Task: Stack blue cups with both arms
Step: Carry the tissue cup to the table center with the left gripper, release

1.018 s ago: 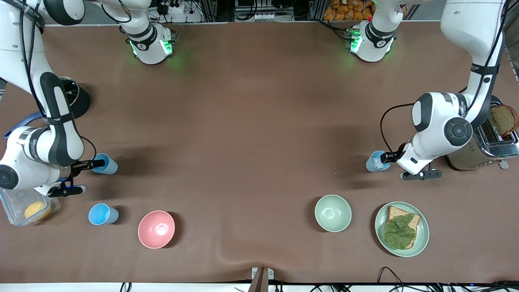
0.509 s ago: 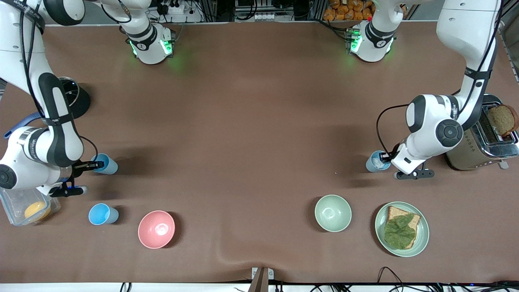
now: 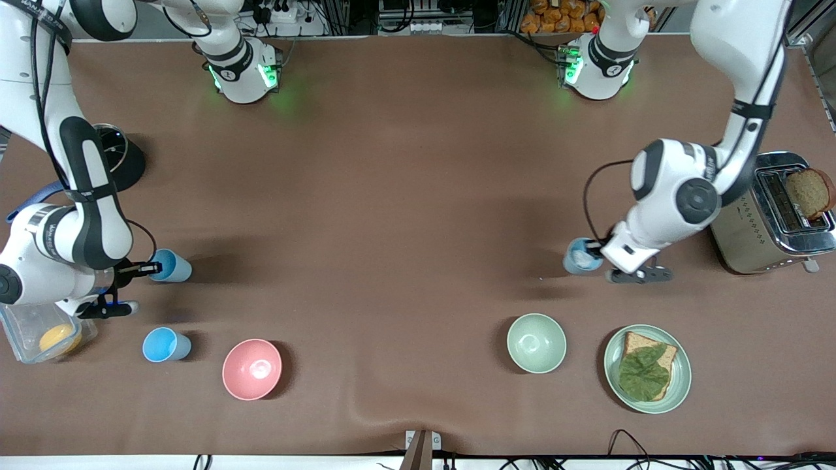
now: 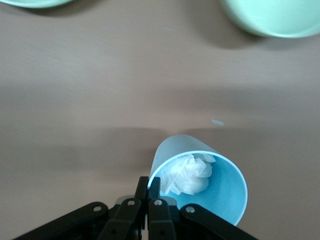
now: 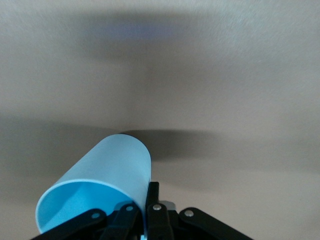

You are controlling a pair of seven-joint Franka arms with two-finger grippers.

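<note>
Right gripper (image 3: 151,267) pinches the rim of a blue cup (image 3: 171,266) near the table's right-arm edge, a second cup (image 3: 164,344) stands free beside the pink bowl (image 3: 252,369), and the left gripper (image 3: 595,248) clamps a tissue-filled cup (image 3: 581,256) over open tabletop.

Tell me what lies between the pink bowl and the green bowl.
Nothing: the front view shows only bare brown table between the pink bowl and the green bowl.

A robotics lab: two arms bolted along the table's (image 3: 418,163) top edge (cables and power strips (image 3: 284,12) past it).
</note>
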